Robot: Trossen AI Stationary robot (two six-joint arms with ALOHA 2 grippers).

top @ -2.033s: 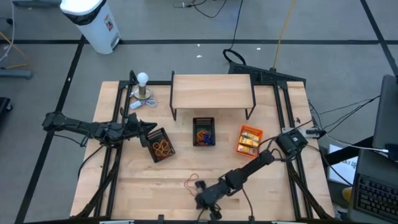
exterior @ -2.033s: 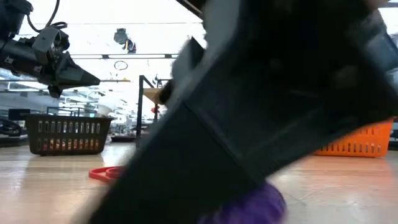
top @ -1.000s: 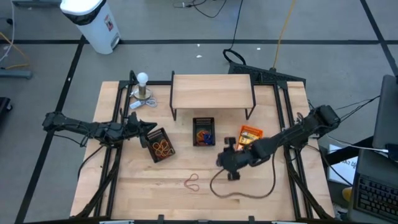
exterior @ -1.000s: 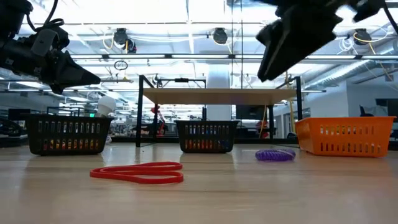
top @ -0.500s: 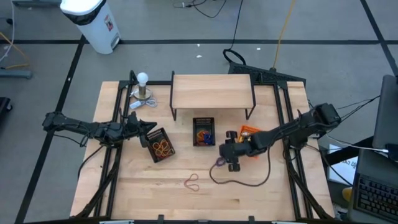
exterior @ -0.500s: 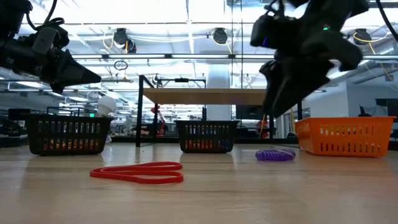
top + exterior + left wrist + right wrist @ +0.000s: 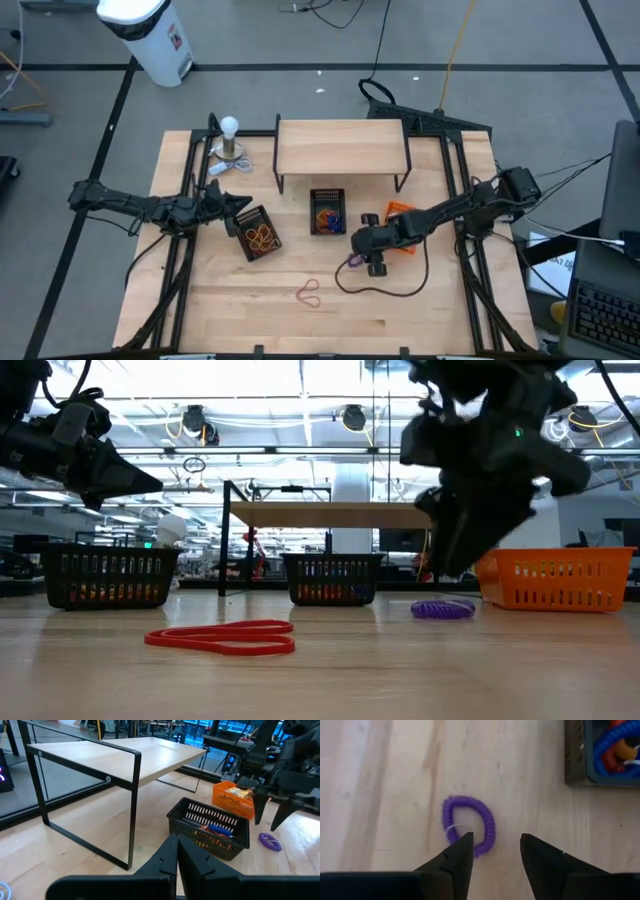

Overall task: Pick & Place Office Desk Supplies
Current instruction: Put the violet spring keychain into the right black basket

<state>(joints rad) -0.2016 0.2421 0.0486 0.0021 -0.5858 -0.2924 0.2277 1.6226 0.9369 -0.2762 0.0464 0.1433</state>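
Fingers (image 7: 176,851) of the left gripper (image 7: 243,208) are clenched together on nothing, hanging over the left side of the surface (image 7: 420,310), just above the left black bin (image 7: 258,232), which holds orange and tan rubber bands (image 7: 263,237). A white bulb (image 7: 230,127) on a metal base stands behind it near the surface's back left corner. A wooden shelf (image 7: 340,147) on black legs spans the back middle. In front of the left bin, toward the near edge, a red band (image 7: 309,292) lies loose on the wood; the low view shows it flat in the foreground (image 7: 222,637). The middle black bin (image 7: 327,211) sits in front of the shelf with blue and orange rings inside. Just right of it and nearer the front, a purple coil ring (image 7: 355,261) lies on the surface, seen also in the low view (image 7: 442,608) and the left wrist view (image 7: 270,841). The right gripper (image 7: 372,262) hangs directly over that coil, fingers (image 7: 458,856) released and apart, straddling one side of the coil (image 7: 469,824) without touching it. The orange bin (image 7: 403,224), with yellow packets inside, stands to the right, partly under the right arm.
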